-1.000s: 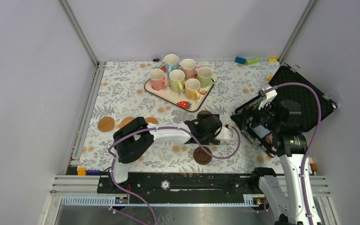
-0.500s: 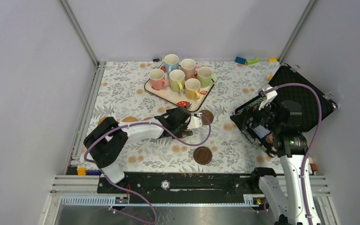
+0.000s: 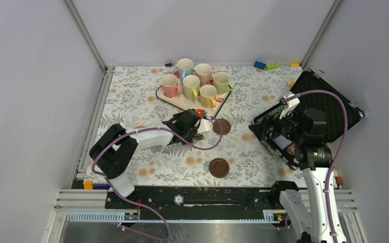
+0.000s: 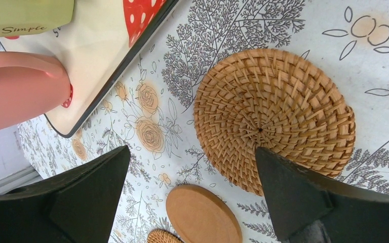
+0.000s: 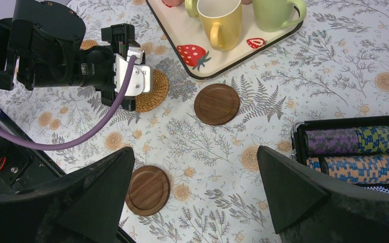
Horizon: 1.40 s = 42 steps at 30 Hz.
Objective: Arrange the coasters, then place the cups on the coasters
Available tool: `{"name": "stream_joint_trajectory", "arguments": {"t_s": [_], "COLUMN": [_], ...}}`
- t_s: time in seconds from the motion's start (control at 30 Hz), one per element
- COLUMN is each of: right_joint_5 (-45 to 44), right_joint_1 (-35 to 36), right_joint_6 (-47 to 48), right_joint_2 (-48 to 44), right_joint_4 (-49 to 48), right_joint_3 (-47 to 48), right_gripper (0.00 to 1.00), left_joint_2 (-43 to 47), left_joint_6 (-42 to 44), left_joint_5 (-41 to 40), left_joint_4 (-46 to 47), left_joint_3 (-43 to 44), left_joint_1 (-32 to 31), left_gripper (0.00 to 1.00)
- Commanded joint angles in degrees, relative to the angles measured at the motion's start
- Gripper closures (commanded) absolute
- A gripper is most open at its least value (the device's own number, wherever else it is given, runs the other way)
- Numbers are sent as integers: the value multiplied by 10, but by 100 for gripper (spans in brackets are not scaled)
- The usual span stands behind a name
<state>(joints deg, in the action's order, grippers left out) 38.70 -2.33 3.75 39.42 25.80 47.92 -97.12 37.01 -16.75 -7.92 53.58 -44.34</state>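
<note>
Change, left arm: a second ago it was folded over the near middle of the bench (image 3: 131, 96). Now it is reaching far and right, its tip hanging just near of the near corner of the tray (image 3: 182, 103).
Change, dark coasters: the far dark brown coaster (image 3: 222, 126), half covered before, is now showing almost whole. The near dark brown coaster (image 3: 219, 167) is lying where it was.
Change, right arm: it is staying put at the right, over the chip case (image 3: 329, 104).
Left fingers (image 4: 91, 202): standing spread wide and pinching nothing. A woven coaster (image 4: 273, 119) is lying flat on the bench below them, closer to one finger than the other.
Right fingers (image 5: 309, 197): standing spread wide, gripping nothing, hanging above the bench.
Cups (image 3: 191, 83): all six are sitting on the tray at the far middle, and none is resting on a coaster yet.
Left wrist view only: a smooth tan coaster (image 4: 202, 215) is lying near the woven one without touching it, and the edge of a second woven coaster (image 4: 161, 237) is showing. In the top view the arm is hiding these.
Right wrist view only: rows of striped chips (image 5: 354, 147) are sitting in the case, and the woven coaster is peeking out from under the left arm's tip.
</note>
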Motion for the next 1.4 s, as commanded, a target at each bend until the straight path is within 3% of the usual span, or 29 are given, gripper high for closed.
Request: {"name": "stream_joint_trajectory", "arguments": {"t_s": [0.0, 0.87, 1.1, 1.37], "right_joint_5": [18, 22, 22, 19], "right_joint_1": [-4, -7, -7, -8], "right_joint_6": [-4, -7, -8, -6], "right_joint_2": [-3, -4, 0, 0], "right_joint_4": [-24, -23, -23, -23], "right_joint_3": [0, 0, 0, 0], "right_gripper": [0, 0, 0, 0], "left_joint_2": [-10, 36, 52, 14], "left_joint_6": [3, -1, -16, -3], "left_joint_5": [6, 10, 33, 32], "left_joint_4": [-31, -31, -38, -46], "left_joint_3": [-23, -35, 26, 91], "left_joint_1": [9, 18, 10, -52], "left_gripper": [1, 1, 1, 1]}}
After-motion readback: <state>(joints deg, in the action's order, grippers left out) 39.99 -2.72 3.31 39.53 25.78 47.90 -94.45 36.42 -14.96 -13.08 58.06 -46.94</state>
